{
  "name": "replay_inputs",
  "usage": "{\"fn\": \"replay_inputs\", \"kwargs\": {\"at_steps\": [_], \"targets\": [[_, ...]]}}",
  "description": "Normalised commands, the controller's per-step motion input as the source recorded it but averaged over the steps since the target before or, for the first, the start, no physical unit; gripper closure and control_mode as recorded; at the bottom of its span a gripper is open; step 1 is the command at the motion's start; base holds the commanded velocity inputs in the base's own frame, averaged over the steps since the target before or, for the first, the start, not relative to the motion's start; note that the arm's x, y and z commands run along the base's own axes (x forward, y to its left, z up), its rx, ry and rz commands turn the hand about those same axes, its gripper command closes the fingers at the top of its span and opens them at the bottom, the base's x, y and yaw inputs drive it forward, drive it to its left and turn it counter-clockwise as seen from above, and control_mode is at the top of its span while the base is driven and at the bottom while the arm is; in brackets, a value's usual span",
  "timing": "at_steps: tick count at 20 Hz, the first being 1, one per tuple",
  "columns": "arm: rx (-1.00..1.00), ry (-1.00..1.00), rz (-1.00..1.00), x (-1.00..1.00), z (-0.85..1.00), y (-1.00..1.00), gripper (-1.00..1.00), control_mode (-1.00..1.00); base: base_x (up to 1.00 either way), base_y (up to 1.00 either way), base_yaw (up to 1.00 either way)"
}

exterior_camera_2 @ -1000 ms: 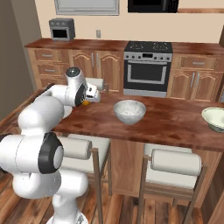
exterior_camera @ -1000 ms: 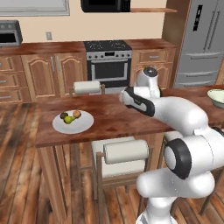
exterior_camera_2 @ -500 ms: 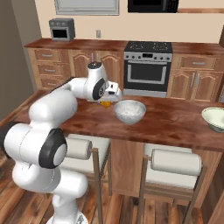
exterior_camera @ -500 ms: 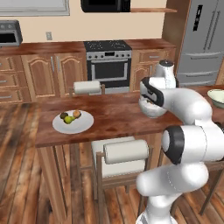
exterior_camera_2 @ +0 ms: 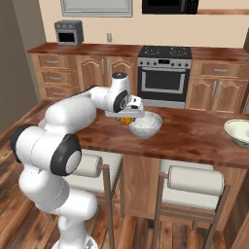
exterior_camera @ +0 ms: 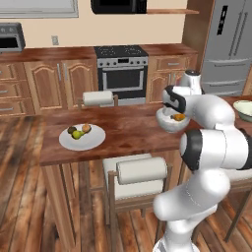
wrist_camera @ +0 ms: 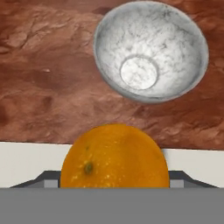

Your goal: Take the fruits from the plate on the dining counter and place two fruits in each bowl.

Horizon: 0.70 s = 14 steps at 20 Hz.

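My gripper (exterior_camera_2: 127, 118) is shut on the round orange (exterior_camera_2: 126, 120), held just left of the near bowl (exterior_camera_2: 147, 125) and a little above the dining counter (exterior_camera_2: 189, 136). In the hand view the orange (wrist_camera: 114, 157) sits low in front, and the empty bowl (wrist_camera: 151, 50) lies beyond it. From the left base view the orange (exterior_camera: 178, 117) hangs at the bowl (exterior_camera: 170, 123) rim. The plate (exterior_camera: 66, 142) holds the pear (exterior_camera: 77, 135), the dark fruit (exterior_camera: 72, 130) and the tan-orange fruit (exterior_camera: 86, 128). A second bowl (exterior_camera: 243, 109) stands at the far right.
Two cushioned stools (exterior_camera: 142, 172) tuck under the counter's near side, another (exterior_camera: 98, 98) stands behind it. A stove (exterior_camera: 120, 71) and brown cabinets (exterior_camera: 44, 81) line the back wall, with a fridge (exterior_camera: 229, 44) at the right.
The arm has swung from near the plate across the counter to the near bowl, carrying the orange. The fruits on the plate have not moved.
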Motion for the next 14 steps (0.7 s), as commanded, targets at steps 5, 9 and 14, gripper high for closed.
{"fn": "replay_inputs", "kwargs": {"at_steps": [5, 9, 14], "targets": [[0.01, 0.00, 0.00, 0.50, -0.03, -0.11, 1.00, -1.00, 0.00, 0.00, 0.00], [0.02, 0.04, 0.00, 0.72, 0.00, -0.29, 1.00, -1.00, 0.00, 0.00, 0.00], [0.07, 0.01, 0.00, 0.50, -0.23, -0.33, 1.00, -1.00, 0.00, 0.00, 0.00]]}}
